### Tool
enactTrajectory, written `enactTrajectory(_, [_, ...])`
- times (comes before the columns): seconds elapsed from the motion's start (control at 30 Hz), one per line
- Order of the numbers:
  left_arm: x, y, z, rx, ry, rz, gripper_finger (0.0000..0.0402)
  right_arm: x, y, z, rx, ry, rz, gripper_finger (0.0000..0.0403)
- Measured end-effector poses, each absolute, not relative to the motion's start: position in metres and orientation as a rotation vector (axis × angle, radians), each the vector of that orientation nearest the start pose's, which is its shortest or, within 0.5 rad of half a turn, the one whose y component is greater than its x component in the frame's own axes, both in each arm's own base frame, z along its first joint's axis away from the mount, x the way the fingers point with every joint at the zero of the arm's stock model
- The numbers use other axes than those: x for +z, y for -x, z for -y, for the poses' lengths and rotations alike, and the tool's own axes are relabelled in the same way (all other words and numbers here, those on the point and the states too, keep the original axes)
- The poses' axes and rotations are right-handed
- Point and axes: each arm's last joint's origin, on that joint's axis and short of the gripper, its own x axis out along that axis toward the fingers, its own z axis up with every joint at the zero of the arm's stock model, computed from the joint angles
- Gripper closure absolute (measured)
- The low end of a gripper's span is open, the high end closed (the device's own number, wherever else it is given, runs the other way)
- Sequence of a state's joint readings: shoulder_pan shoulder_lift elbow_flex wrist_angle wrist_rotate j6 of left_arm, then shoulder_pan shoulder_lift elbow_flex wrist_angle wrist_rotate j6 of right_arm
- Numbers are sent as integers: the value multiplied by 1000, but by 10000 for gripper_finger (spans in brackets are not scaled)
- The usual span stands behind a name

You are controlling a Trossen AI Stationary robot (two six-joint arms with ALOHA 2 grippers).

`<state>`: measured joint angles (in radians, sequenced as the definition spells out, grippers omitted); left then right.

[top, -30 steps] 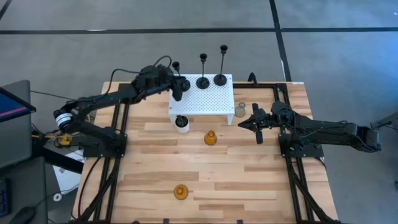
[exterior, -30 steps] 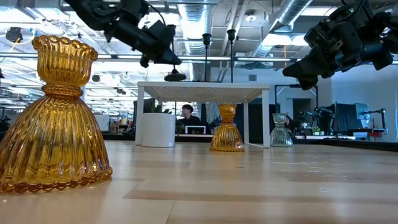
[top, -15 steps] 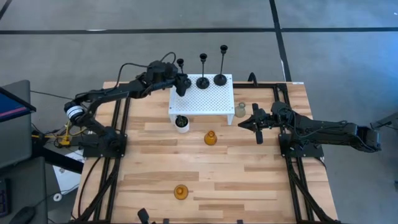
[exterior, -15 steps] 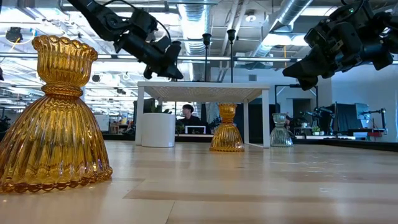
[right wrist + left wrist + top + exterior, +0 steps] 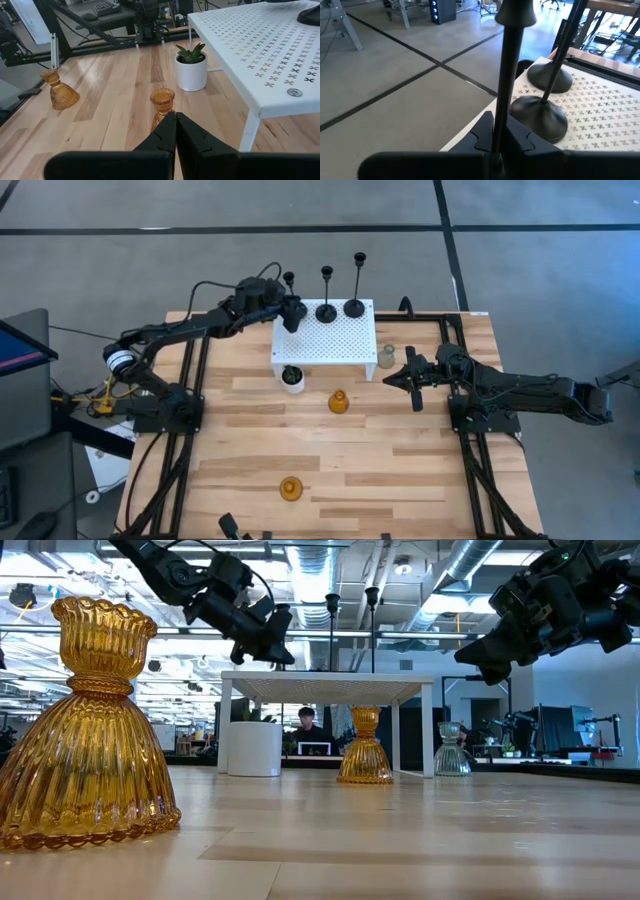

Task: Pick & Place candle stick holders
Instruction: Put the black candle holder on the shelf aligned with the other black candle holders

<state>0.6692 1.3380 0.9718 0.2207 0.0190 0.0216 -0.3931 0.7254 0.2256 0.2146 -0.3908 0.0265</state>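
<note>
left gripper (image 5: 291, 317) clamps the stem of the shortest black candle holder (image 5: 512, 70) over the white perforated stand's (image 5: 325, 338) far-left corner, apparently just above it; right gripper (image 5: 397, 377) waits closed, empty, beside the clear holder (image 5: 386, 357).

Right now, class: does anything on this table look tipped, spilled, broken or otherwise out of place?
Nothing stands out. Both amber holders, the clear holder and the plant pot stand upright. The left gripper holds one black holder upright at the white shelf.

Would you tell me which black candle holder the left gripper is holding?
The shortest one, clamped in the left gripper at the white shelf's corner; the two taller ones stand free.
</note>
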Motion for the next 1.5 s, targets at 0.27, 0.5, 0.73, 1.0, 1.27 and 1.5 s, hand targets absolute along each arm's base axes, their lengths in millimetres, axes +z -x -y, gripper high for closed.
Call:
enactTrajectory(0.27, [316, -240, -189, 648, 25, -135, 389, 187, -149, 50, -6, -135, -262, 403])
enactTrajectory(0.5, [316, -240, -189, 647, 25, -135, 389, 187, -149, 50, -6, -135, -262, 403])
enactTrajectory(0.73, [307, -245, -193, 646, 34, -161, 389, 187, -149, 50, -6, -135, -262, 403])
enactTrajectory(1.0, [302, -250, -196, 647, 33, -161, 387, 187, -149, 50, -6, -136, -264, 403])
enactTrajectory(1.27, [299, -250, -197, 647, 41, -180, 365, 187, -149, 50, -6, -136, -264, 403])
enactTrajectory(1.5, [301, -250, -197, 651, 34, -161, 337, 186, -149, 50, -6, -140, -274, 403])
